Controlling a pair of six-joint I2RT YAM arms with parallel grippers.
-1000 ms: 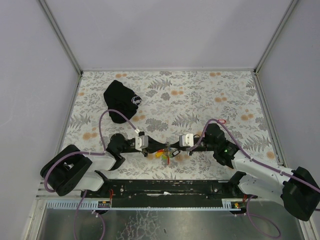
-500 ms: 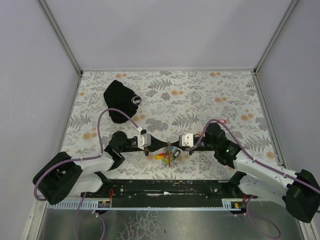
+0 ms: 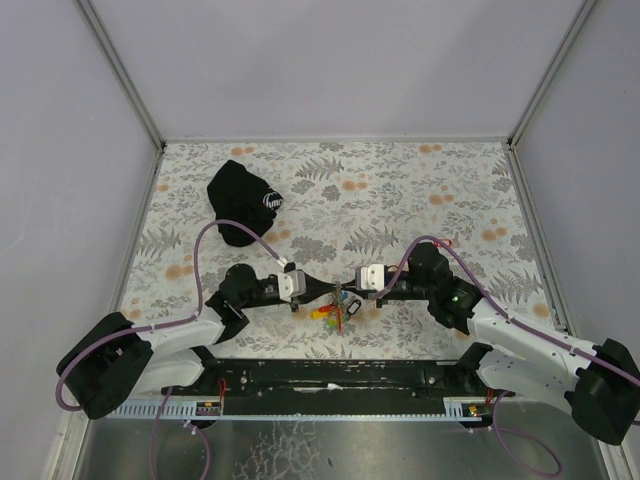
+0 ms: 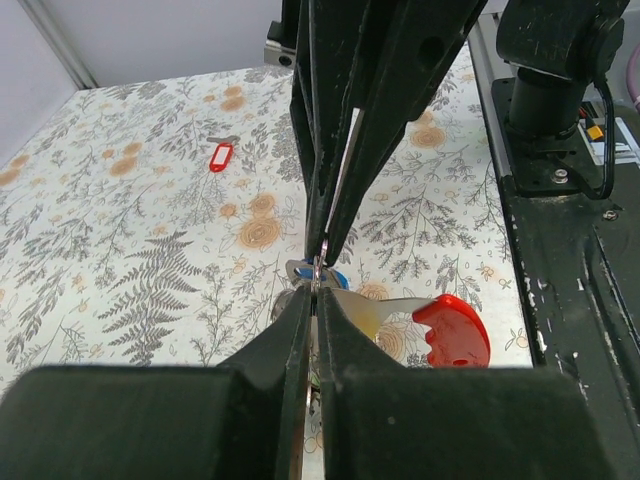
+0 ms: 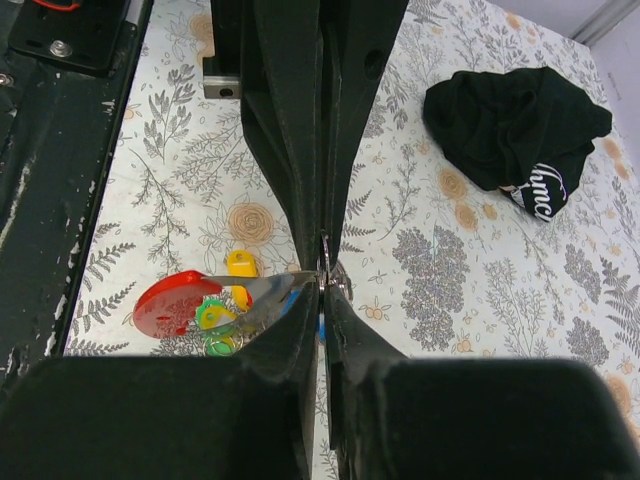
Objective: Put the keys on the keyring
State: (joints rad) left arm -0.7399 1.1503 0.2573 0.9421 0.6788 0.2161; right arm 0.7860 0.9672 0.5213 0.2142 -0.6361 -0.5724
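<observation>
My left gripper point(image 3: 328, 292) and right gripper point(image 3: 346, 293) meet tip to tip near the table's front edge. Both are shut on a thin metal keyring point(image 4: 318, 272), which also shows in the right wrist view point(image 5: 323, 262). In its own view the left gripper point(image 4: 315, 292) pinches the ring from below, and so does the right gripper point(image 5: 322, 288). A key with a red head point(image 4: 451, 330) sticks out sideways from the ring point(image 5: 176, 300). Yellow point(image 5: 240, 266), green point(image 5: 214, 320) and blue point(image 4: 336, 279) tags hang below as a bunch of keys point(image 3: 330, 312). One red tag point(image 4: 221, 156) lies apart on the cloth.
A black cloth pouch point(image 3: 243, 203) with a white logo lies at the back left, also in the right wrist view point(image 5: 515, 120). The black base rail point(image 3: 330, 372) runs along the near edge. Grey walls enclose the floral table point(image 3: 400, 190).
The left gripper has shifted a little to the right and the left arm's elbow has swung down and left. The key bunch now hangs well above the table between both grippers.
</observation>
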